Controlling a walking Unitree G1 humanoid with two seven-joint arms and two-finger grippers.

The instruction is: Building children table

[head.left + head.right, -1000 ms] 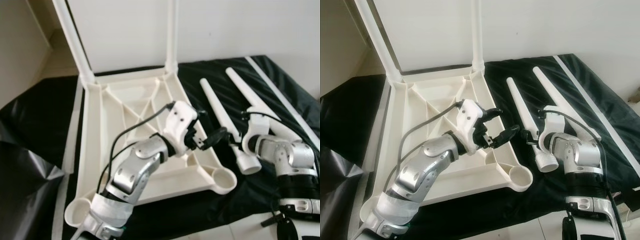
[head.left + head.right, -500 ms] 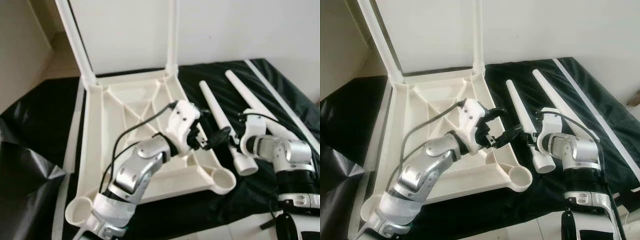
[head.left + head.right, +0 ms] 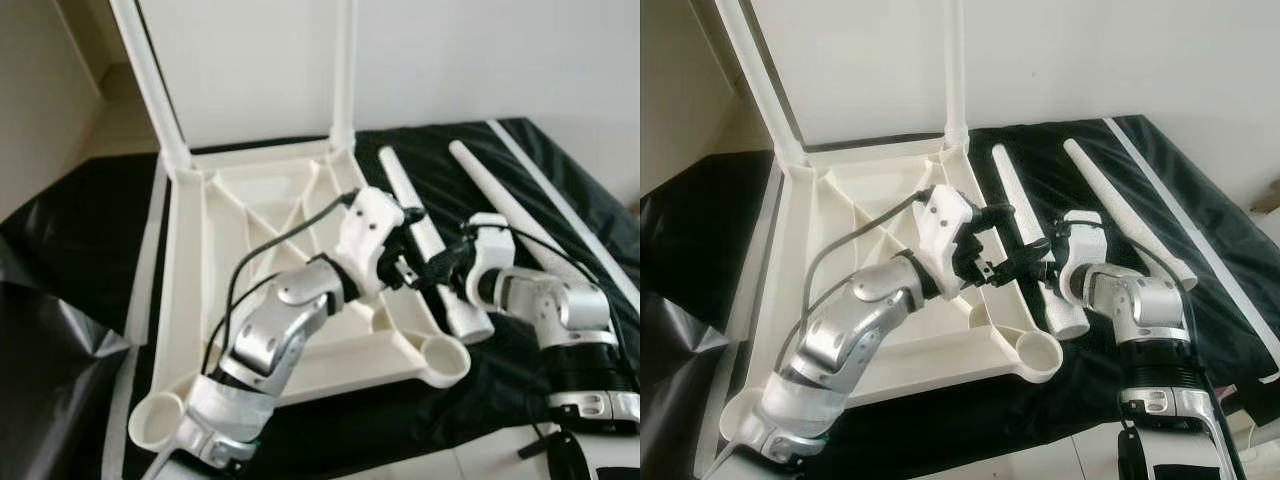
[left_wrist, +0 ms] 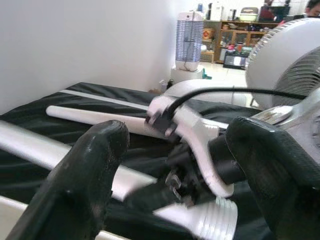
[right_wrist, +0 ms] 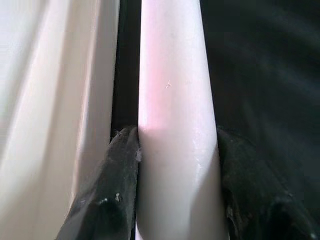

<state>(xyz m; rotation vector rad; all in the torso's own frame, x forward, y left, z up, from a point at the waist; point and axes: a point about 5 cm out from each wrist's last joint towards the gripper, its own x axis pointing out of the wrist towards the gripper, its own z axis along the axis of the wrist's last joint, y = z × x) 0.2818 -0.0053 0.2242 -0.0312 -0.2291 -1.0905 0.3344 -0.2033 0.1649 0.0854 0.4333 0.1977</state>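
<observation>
Upturned white plastic children's tabletop (image 3: 250, 215) lies ribbed side up on the black plastic sheet (image 3: 80, 230). Two long white legs already stand in its far corner sockets. The near right corner socket (image 3: 446, 360) is empty, and so is the near left one.

My right gripper (image 5: 177, 150) is clenched on a tapered white plastic table leg (image 3: 1025, 235). The right wrist view shows both black pads pressed against the leg's sides, with the tabletop edge just beside it. The leg lies slanted along the tabletop's right edge, wide threaded end (image 3: 1068, 318) toward me and close to the empty near right socket.

My left gripper (image 3: 998, 240) hovers over the tabletop's right rim with fingers spread and nothing between them, pointed at the right wrist and the leg.

A second loose tapered white leg (image 3: 1120, 215) lies on the sheet further right, apart from the first.

Handling judgement: the leg looks like hollow moulded plastic, light and stiff, with a smooth, slippery surface. Because of the taper, a grip near the thin end may slide. I would hold it on the thicker half, close to the threaded end, for control when seating it. The tabletop looks light and may shift under a push, so the free hand could steady the rim.
</observation>
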